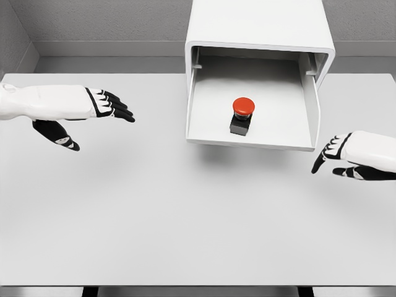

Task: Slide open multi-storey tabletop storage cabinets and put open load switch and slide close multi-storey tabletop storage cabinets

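A white tabletop cabinet (pixel 260 25) stands at the back of the table, right of the middle. Its drawer (pixel 247 143) is slid out toward me. Inside the drawer rests the load switch (pixel 242 115), a black box with a red round button on top. My left hand (pixel 114 106) hovers over the table well left of the drawer, fingers extended and holding nothing. My right hand (pixel 331 154) hangs just right of the drawer's front corner, fingers relaxed and pointing down-left, also holding nothing.
The white table (pixel 185 210) spreads wide in front of the drawer. A grey wall runs behind the cabinet. The table's front edge lies near the bottom of the picture.
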`<state>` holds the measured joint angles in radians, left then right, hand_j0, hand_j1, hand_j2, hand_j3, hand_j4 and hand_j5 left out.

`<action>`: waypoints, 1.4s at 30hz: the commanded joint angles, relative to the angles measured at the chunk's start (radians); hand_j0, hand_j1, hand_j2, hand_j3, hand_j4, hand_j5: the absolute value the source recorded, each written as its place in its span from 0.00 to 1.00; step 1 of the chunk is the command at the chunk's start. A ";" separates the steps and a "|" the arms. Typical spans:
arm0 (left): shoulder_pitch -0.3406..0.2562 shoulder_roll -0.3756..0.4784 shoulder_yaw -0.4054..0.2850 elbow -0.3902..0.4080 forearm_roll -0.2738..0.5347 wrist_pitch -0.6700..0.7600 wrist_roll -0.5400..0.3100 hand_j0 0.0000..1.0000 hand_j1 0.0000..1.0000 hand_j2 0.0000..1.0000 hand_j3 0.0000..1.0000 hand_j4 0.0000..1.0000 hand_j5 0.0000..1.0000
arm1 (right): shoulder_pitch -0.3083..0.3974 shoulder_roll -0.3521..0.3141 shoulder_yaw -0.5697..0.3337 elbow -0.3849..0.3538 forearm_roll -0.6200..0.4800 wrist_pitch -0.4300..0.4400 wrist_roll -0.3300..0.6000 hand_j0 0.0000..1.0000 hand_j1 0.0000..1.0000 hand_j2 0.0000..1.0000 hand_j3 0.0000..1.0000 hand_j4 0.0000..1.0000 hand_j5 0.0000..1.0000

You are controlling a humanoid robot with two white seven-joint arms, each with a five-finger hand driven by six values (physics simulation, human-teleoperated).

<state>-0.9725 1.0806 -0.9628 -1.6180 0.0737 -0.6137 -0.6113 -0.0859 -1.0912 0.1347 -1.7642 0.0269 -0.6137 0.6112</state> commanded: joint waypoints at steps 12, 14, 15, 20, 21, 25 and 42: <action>0.000 0.001 0.001 0.000 0.006 0.003 0.000 1.00 1.00 1.00 1.00 1.00 1.00 | 0.014 -0.030 -0.003 -0.003 -0.007 0.003 0.000 0.60 0.60 0.60 0.60 0.60 0.60; 0.000 0.002 0.001 0.000 0.006 0.003 0.000 1.00 1.00 1.00 1.00 1.00 1.00 | 0.032 -0.029 -0.001 -0.001 -0.005 0.003 0.000 0.60 0.60 0.60 0.60 0.60 0.60; 0.000 0.002 0.001 0.000 0.006 0.003 0.000 1.00 1.00 1.00 1.00 1.00 1.00 | 0.043 -0.030 -0.001 -0.001 -0.005 0.003 0.000 0.60 0.60 0.60 0.60 0.60 0.60; 0.000 0.002 0.002 0.000 0.008 0.003 0.000 1.00 1.00 1.00 1.00 1.00 1.00 | 0.020 -0.029 0.000 -0.001 -0.007 0.003 0.000 0.60 0.60 0.60 0.60 0.60 0.60; 0.000 0.002 0.001 0.001 0.008 0.003 0.000 1.00 1.00 1.00 1.00 1.00 1.00 | 0.012 -0.030 0.000 0.000 -0.008 0.003 0.000 0.60 0.60 0.60 0.60 0.60 0.60; 0.000 0.002 0.002 0.001 0.008 0.003 0.000 1.00 1.00 1.00 1.00 1.00 1.00 | 0.005 -0.029 0.003 0.000 -0.008 0.003 0.000 0.60 0.60 0.60 0.60 0.60 0.60; 0.000 0.002 0.002 0.001 0.008 0.003 0.000 1.00 1.00 1.00 1.00 1.00 1.00 | -0.137 -0.003 0.200 0.003 0.018 0.003 0.000 0.64 0.64 0.64 0.64 0.64 0.64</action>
<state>-0.9725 1.0840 -0.9591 -1.6185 0.0752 -0.6129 -0.6112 -0.2226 -1.1070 0.2963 -1.7583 -0.0081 -0.5552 0.6384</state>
